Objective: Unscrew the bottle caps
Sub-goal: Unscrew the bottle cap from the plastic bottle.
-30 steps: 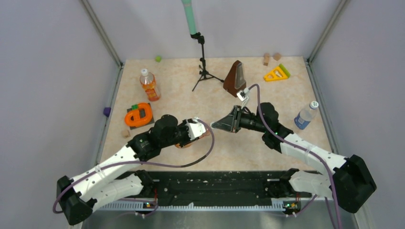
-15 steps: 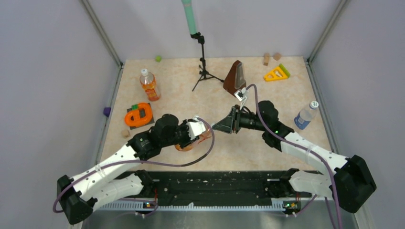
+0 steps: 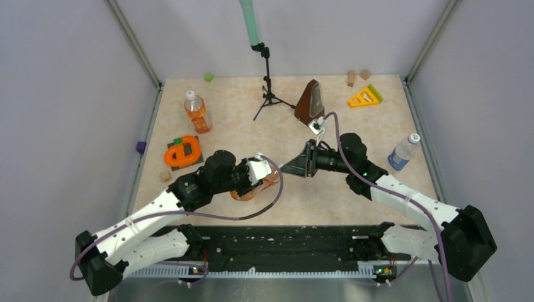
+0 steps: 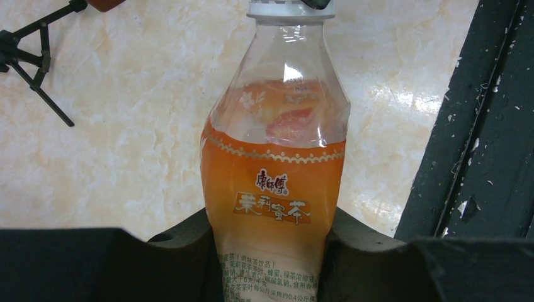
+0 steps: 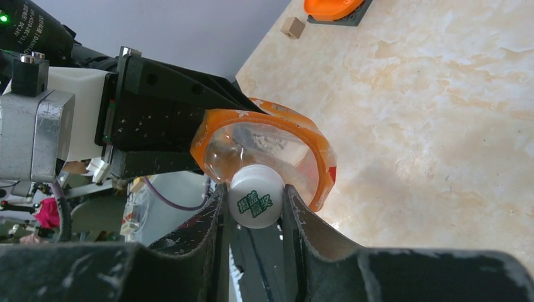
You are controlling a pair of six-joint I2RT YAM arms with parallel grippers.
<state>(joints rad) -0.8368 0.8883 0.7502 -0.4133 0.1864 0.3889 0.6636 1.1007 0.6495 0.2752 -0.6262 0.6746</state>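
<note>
My left gripper (image 4: 271, 234) is shut on the lower body of a clear bottle (image 4: 274, 182) with an orange label, held tilted above the table with its neck toward the right arm. Its white bottle cap (image 5: 255, 200) sits pinched between the fingers of my right gripper (image 5: 255, 211), which is shut on it. In the top view both grippers meet near the table's middle front (image 3: 277, 175). A slim orange bottle (image 3: 197, 113) stands at the back left with its cap (image 3: 190, 95) on. A clear blue-labelled bottle (image 3: 402, 153) stands at the right, capped (image 3: 414, 137).
A brown metronome (image 3: 310, 102) and a small black tripod (image 3: 269, 94) stand behind the grippers. An orange toy on a dark base (image 3: 183, 153) lies left. A yellow triangle (image 3: 364, 97) and wooden blocks (image 3: 351, 77) sit at the back right. A black rail (image 3: 283, 242) runs along the near edge.
The right wrist has turned slightly about the cap and shifted a little left. The left arm and the bottle have barely moved.
</note>
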